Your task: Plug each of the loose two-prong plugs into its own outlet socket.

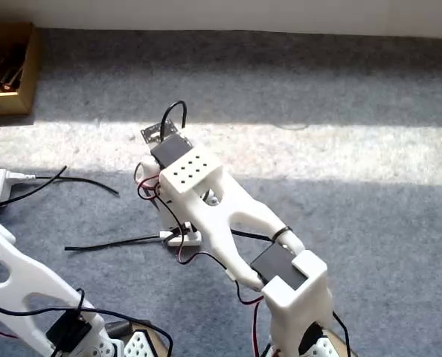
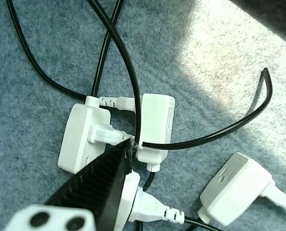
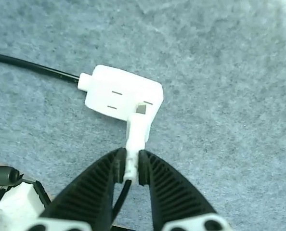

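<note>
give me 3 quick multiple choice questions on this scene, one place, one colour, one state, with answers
1. What does the white plug touch? A outlet block B wooden box C the other arm
2. The outlet block's cord is: A red B white C black
3. The right pincer is: A open, empty B shut on the white plug C shut on nothing
Answers: 1 A, its tip meets the block's face; 2 C, a black cord leaves the block; 3 B, it clamps the plug's body.

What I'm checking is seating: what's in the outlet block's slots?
The plug in the right pincer meets one slot pair of the outlet block; the other is empty. Prong depth is covered.
</note>
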`<act>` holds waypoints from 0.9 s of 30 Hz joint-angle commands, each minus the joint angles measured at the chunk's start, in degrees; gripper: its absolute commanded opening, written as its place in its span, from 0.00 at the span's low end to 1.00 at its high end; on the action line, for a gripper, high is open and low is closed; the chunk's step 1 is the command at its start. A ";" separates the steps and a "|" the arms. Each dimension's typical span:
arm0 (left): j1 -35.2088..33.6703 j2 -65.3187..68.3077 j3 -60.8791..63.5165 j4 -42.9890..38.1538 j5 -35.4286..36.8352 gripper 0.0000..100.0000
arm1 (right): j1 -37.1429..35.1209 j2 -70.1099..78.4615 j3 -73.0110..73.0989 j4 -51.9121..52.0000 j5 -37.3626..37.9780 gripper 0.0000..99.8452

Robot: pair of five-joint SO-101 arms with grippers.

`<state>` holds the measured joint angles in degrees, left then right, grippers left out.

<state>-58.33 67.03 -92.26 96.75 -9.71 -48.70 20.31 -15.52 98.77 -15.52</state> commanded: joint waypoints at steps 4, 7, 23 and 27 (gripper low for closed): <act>-0.13 -0.92 -2.77 -0.88 -0.44 0.67 | 2.59 0.22 3.12 2.33 -0.35 0.01; 0.13 -0.92 -2.77 -0.79 -0.26 0.67 | 5.67 0.40 3.56 2.15 -0.62 0.01; 0.48 -0.92 -2.68 -0.44 -0.18 0.67 | 7.08 4.70 0.75 -1.10 -0.26 0.01; 0.48 -0.92 -2.68 -0.44 -0.18 0.67 | 7.16 12.97 -9.27 1.10 -0.18 0.01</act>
<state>-58.33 67.03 -92.26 96.75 -9.71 -42.90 28.75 -18.68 98.24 -15.60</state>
